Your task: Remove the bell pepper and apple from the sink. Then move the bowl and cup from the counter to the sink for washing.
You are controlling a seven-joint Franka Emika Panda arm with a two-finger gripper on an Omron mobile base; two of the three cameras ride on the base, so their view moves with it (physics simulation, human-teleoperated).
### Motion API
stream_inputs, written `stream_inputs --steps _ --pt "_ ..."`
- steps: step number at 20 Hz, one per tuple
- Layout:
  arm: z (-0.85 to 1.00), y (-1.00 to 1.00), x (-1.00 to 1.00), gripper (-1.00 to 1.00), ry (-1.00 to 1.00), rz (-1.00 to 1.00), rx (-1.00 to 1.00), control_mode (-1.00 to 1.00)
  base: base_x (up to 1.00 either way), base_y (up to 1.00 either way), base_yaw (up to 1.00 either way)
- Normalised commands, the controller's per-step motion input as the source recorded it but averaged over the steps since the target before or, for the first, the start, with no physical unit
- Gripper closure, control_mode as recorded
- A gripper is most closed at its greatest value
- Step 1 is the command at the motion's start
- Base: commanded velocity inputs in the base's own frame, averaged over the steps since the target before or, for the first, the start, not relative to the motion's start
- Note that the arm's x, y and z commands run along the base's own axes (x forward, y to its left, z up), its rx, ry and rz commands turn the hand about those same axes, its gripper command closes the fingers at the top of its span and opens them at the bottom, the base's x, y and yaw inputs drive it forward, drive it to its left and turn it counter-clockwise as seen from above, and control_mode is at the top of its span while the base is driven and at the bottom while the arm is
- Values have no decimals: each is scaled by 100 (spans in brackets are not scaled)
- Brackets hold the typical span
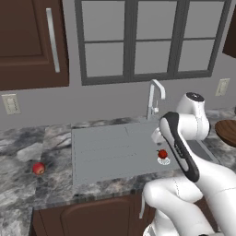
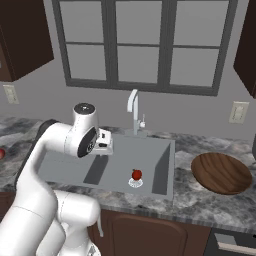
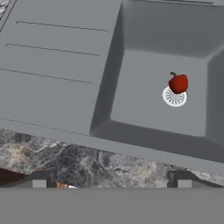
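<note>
With the apple (image 1: 38, 168) already out on the counter (image 1: 27, 184), the empty, wide-open pincer (image 3: 111, 180) hovers above the sink (image 3: 61, 65), the bell pepper (image 3: 178, 82) ahead of its tips on the drain, bowl (image 2: 221, 173) unmoved.

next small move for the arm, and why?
Probably lower the open claw toward the bell pepper. The pepper sits by the drain in the sink, the apple is already on the counter, and the claw holds nothing.

Home kitchen: grey sink (image 2: 165, 165) w/ chrome faucet (image 2: 133, 107), marbled stone tabletop (image 1: 27, 152), brown wood cabinets (image 1: 27, 41), window (image 2: 140, 45) behind.
</note>
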Motion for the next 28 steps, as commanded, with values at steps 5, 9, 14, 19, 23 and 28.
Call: stream_inputs --steps 5,9,14,19,23,28 --pt "0 -38 5 -100 -9 -16 -2 -100 0 0 0" --pt "-1 -35 7 -100 -12 -17 0 -100 0 0 0" --pt "-6 -33 7 -100 -6 -15 0 -100 0 0 0" --pt "-14 -20 8 -100 -4 -15 -2 -100 0 0 0" --pt "-7 -18 24 -100 0 -5 -4 -100 0 0 0" --pt "-7 -22 23 -100 0 0 -3 -100 0 0 0"
